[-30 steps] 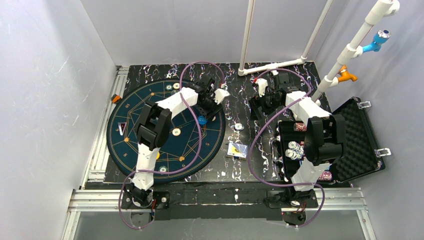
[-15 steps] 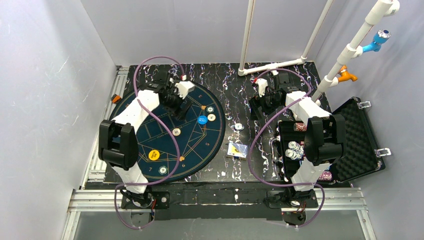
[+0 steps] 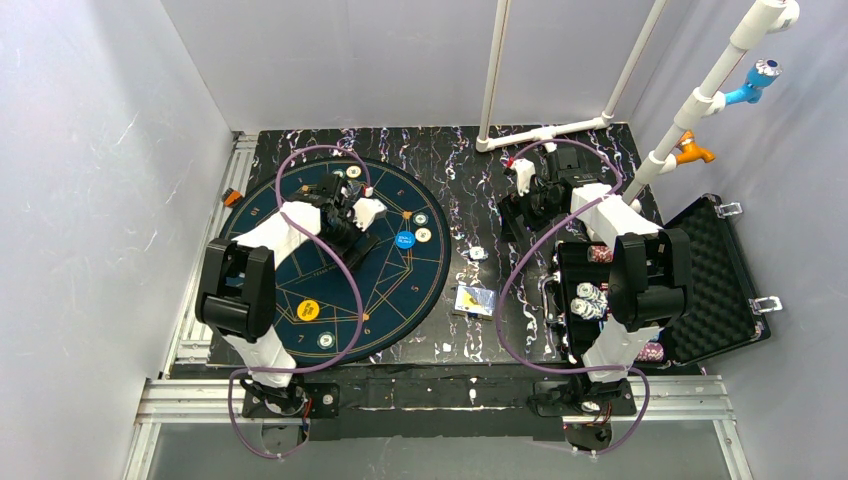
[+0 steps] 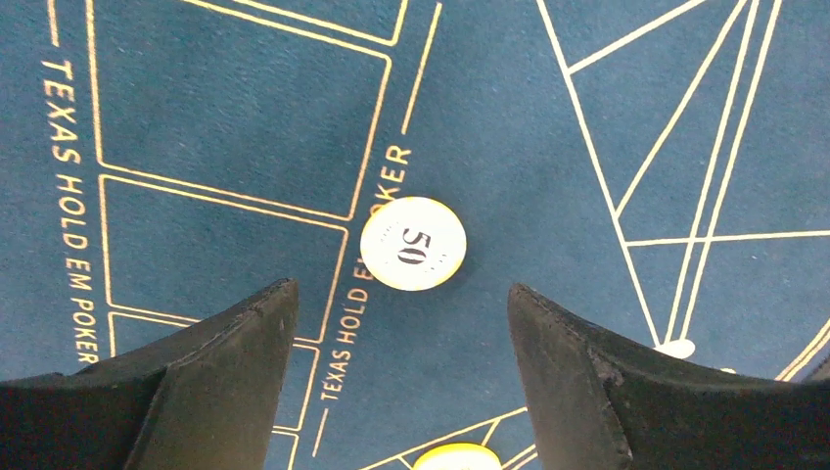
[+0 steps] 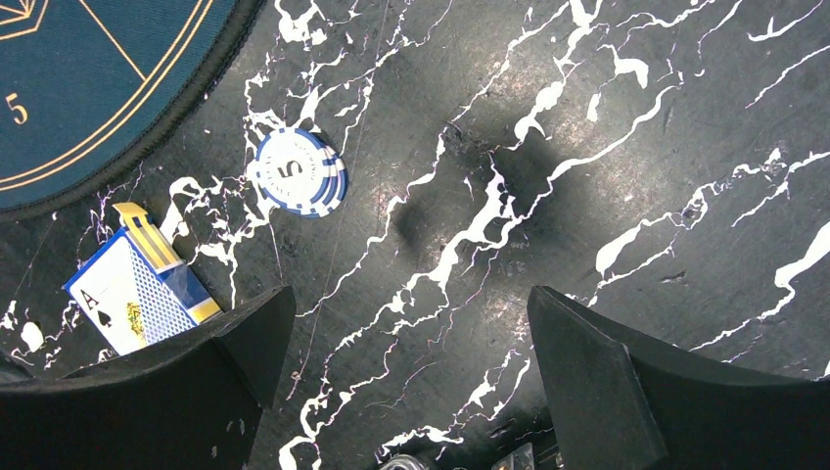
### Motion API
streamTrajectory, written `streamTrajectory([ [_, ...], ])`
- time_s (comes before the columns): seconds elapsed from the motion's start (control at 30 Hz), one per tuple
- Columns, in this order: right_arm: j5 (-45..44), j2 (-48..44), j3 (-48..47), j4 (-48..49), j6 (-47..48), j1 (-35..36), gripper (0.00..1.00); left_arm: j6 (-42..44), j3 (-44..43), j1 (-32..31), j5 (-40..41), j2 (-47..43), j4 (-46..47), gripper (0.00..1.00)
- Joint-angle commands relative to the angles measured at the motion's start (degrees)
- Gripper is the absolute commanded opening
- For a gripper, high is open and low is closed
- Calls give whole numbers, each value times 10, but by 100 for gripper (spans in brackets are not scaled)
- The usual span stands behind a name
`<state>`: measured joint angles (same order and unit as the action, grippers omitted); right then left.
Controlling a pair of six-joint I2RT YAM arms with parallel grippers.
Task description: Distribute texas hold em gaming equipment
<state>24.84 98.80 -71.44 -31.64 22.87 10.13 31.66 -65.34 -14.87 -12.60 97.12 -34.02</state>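
My left gripper hangs open over the dark-blue mat with nothing between its fingers. A white chip marked 50 lies on the mat just ahead of the fingertips, and a yellow disc shows at the bottom edge. From above, a blue disc and a white chip lie to the right of the left gripper. My right gripper is open and empty over the marbled table. A blue-and-white chip marked 5 and a card deck lie to its left.
An open black foam-lined case holding chip stacks stands at the right. White pipes run along the back. More discs lie on the mat: yellow and white. Purple cables loop over both arms.
My left gripper opened, left the blue disc on the mat and swung left toward the mat's middle, its elbow moving left. The right arm has not moved.
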Motion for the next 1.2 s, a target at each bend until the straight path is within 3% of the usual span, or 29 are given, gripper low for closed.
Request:
streamTrajectory([
  [0.0,10,-20,1,-3,7,-4,98,11,5,-2,8,9,26,75],
  [0.53,6,-16,0,-4,7,-3,98,19,79,-28,36,9,46,50],
  [0.83,11,-14,-3,-7,8,-4,98,19,46,-13,-6,6,-2,26],
  [1.17,12,-16,-2,-7,9,-3,98,51,33,38,-18,-65,-70,22],
])
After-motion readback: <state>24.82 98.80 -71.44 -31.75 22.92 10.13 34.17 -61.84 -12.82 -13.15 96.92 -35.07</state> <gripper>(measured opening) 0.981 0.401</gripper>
